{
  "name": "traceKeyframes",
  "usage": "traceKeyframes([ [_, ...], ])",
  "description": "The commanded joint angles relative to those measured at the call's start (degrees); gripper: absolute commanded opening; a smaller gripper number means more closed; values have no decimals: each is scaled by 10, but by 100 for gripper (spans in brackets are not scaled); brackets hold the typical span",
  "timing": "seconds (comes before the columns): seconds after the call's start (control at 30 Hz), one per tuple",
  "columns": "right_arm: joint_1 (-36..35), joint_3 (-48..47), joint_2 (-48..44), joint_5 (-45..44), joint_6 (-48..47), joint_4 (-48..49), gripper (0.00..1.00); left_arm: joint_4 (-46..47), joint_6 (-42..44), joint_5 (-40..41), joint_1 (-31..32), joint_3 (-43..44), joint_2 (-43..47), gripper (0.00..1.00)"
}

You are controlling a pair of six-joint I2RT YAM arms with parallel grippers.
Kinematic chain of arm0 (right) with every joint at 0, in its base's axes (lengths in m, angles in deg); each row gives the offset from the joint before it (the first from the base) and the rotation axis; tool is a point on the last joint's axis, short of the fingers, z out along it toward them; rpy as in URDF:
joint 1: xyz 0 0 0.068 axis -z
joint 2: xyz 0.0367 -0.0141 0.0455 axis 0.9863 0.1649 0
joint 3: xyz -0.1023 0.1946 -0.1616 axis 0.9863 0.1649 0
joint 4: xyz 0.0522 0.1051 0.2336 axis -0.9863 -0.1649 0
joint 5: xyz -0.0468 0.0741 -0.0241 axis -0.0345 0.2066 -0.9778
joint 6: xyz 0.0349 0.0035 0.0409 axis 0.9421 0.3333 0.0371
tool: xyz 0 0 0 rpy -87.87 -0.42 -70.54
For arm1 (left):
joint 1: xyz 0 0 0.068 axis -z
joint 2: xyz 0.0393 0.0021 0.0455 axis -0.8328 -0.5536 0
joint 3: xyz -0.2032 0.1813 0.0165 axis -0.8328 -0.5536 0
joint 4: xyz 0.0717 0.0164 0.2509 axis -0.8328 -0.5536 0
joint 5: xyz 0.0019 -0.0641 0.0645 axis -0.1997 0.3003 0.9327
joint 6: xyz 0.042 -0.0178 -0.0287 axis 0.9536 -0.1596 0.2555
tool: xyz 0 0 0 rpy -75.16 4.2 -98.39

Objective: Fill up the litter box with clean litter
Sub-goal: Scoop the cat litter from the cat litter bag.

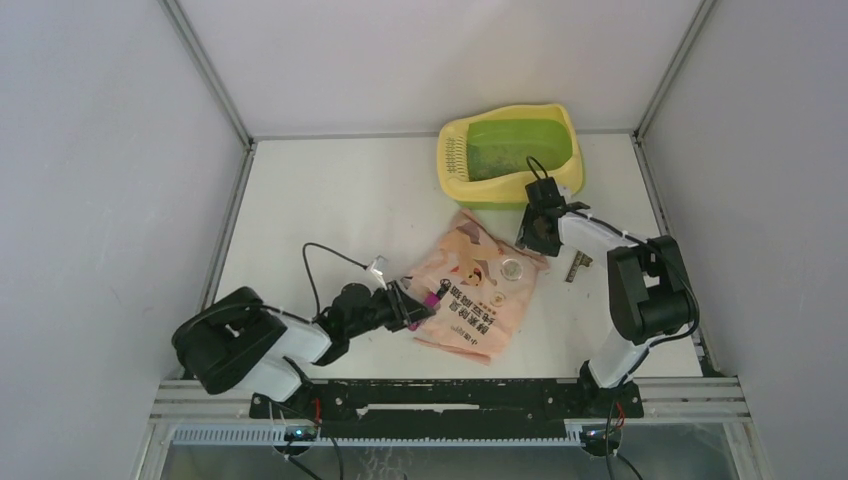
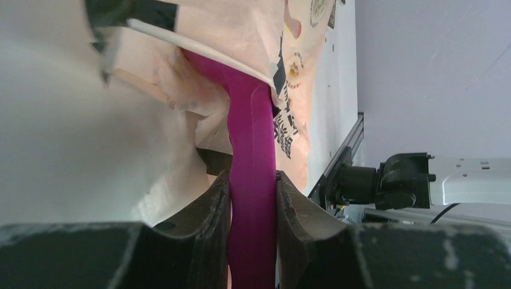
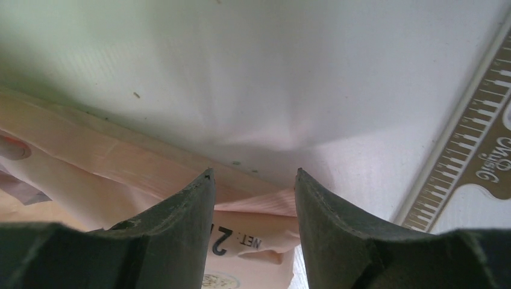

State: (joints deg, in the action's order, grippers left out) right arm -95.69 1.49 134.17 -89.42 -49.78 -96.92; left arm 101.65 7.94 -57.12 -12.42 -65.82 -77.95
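The litter box [image 1: 455,170], pale yellow with a green basin, stands at the back of the table; dark specks of litter [image 1: 505,157] lie in the basin. A peach-pink printed bag [image 1: 480,290] lies flat in front of it. My left gripper [image 1: 414,306] [image 2: 253,180] is shut on the handle of a magenta scoop [image 2: 250,138] whose head is hidden inside the bag's mouth [image 2: 199,90]. My right gripper [image 1: 534,236] [image 3: 253,174] is open, its fingers either side of the bag's far right corner [image 3: 265,205]. A few specks of litter [image 3: 137,94] dot the table.
A gold ruler-like strip [image 1: 577,266] [image 3: 476,162] lies on the table right of the bag, beside my right arm. White enclosure walls close in the back and both sides. The right arm's base [image 2: 385,180] shows past the bag.
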Motion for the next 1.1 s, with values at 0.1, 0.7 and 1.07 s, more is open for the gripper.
traceKeyframes([
  [0.1,-44,-22,16,2,-14,10,58,11,-5,-40,-2,63,-108,0],
  [0.7,-137,15,7,-2,17,12,56,83,-35,-48,0,131,-178,1],
  [1.07,-104,26,-41,-31,10,-7,60,149,-58,-49,1,126,-244,1],
])
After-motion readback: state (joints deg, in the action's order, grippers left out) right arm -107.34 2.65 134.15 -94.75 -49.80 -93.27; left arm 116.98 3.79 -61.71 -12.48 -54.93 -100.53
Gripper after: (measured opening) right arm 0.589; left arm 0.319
